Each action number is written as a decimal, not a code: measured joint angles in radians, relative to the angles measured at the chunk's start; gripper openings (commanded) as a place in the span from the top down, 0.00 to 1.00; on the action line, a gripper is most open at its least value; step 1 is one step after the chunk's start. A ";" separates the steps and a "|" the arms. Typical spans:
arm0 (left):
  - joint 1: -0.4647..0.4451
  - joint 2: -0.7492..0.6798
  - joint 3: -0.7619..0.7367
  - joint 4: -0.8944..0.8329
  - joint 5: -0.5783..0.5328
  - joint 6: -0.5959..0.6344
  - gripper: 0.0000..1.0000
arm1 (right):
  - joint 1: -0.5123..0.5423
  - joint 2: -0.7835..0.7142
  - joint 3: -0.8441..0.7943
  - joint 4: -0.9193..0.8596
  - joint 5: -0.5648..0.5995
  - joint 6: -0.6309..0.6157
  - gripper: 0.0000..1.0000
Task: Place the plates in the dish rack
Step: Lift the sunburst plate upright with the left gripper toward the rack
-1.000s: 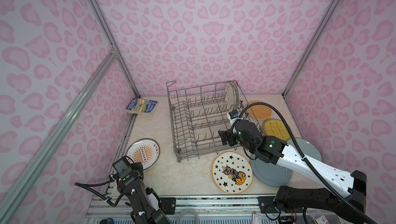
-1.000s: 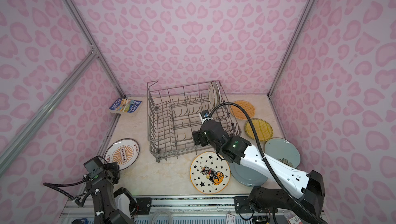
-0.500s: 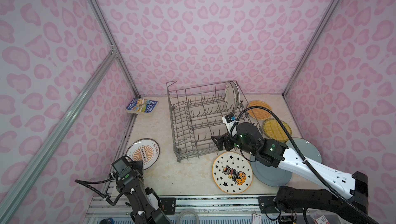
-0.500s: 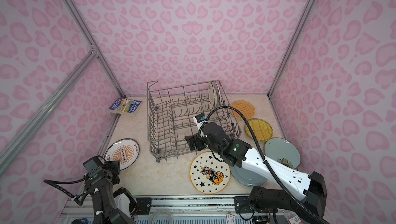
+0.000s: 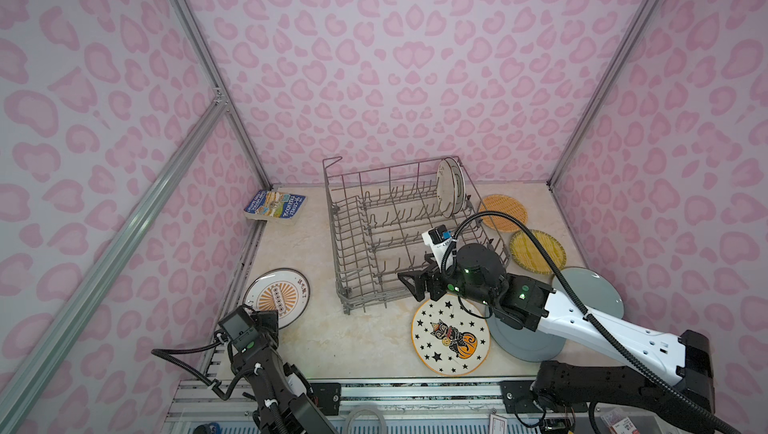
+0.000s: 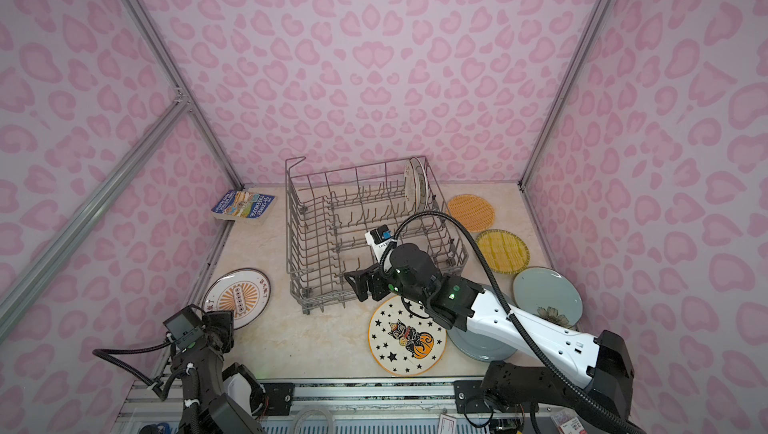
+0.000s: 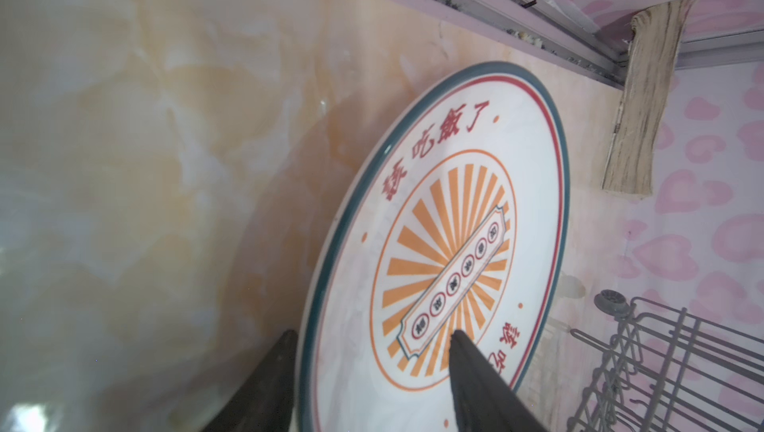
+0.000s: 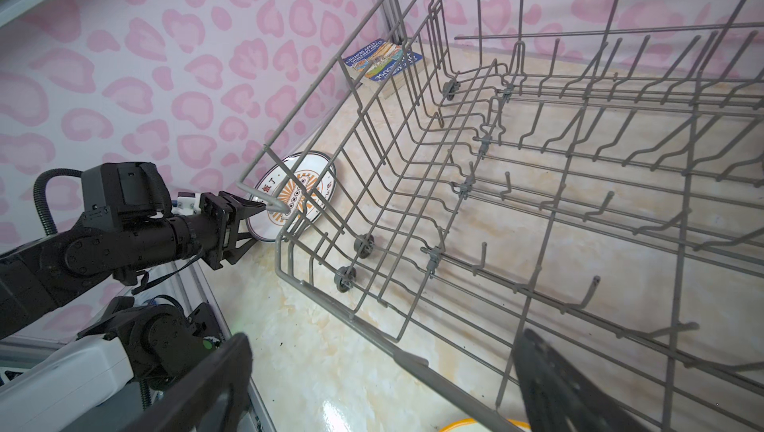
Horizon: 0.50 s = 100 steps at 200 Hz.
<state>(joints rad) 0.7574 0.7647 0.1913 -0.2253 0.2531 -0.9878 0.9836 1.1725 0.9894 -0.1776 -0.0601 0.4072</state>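
- In both top views: right pincer [image 5: 411, 286], spread wide and empty, is withdrawing to the dish rack's [image 5: 334, 220] near edge.
- Left wrist: left pincer [image 7: 372, 335], jaws apart, is straddling the teal-rimmed plate's [image 7: 454, 223] rim.
- Right wrist: that plate is sitting on the counter [image 8: 330, 368] beside the rack; its loading appears to be starting.

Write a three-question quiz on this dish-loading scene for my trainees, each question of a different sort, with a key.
1. True or false: the right gripper is holding a plate.
2. Which plate's rim lies between the open jaws of the left gripper? A) cat-and-pumpkin plate B) sunburst plate C) yellow woven-look plate
3. Fill in: a white plate stands upright in the far ____ corner of the dish rack.
Key: 1 false, it is open and empty. 2 B. 3 right.
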 measured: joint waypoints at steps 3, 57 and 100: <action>0.000 0.001 -0.003 0.010 0.002 -0.002 0.42 | 0.000 0.000 0.000 0.000 0.000 0.000 0.02; 0.003 0.017 -0.066 0.178 0.027 -0.023 0.50 | 0.000 0.000 0.000 0.000 0.000 0.000 0.02; 0.003 0.073 -0.092 0.274 0.038 -0.059 0.72 | 0.000 -0.005 0.000 0.000 0.000 0.005 0.02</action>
<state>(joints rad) 0.7601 0.8375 0.0994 0.0483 0.2913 -1.0470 0.9836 1.1671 0.9894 -0.1776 -0.0601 0.4126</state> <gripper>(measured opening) 0.361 0.979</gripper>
